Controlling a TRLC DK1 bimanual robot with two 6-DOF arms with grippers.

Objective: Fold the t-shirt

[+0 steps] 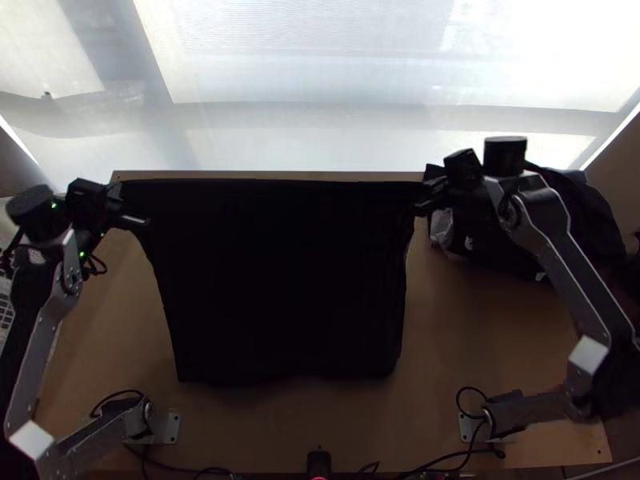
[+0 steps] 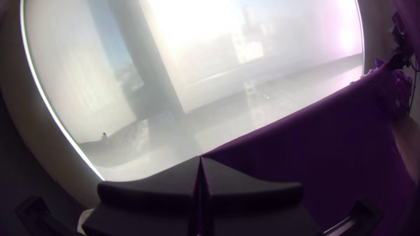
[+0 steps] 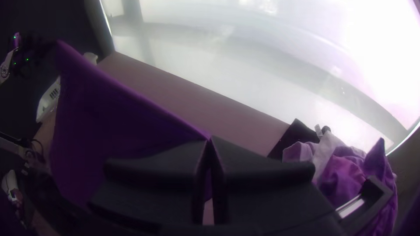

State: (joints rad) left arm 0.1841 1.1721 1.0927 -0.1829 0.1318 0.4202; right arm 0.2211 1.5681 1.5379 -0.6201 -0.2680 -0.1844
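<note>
A black t-shirt (image 1: 280, 280) is stretched wide between both grippers, its far edge taut and straight, its lower part hanging toward the table's near side. My left gripper (image 1: 132, 218) is shut on its far left corner; in the left wrist view the fingertips of the left gripper (image 2: 201, 158) meet at the corner of the cloth (image 2: 315, 148). My right gripper (image 1: 428, 202) is shut on the far right corner; in the right wrist view the right gripper (image 3: 209, 139) pinches the end of the cloth's edge (image 3: 109, 118). Which part of the shirt each corner is cannot be told.
A heap of dark clothing (image 1: 560, 216) lies at the table's right, under and beside the right arm. The wooden table (image 1: 488, 320) shows around the shirt. A white slotted object (image 1: 6, 308) is at the far left. A small black device (image 1: 318, 462) stands at the near edge.
</note>
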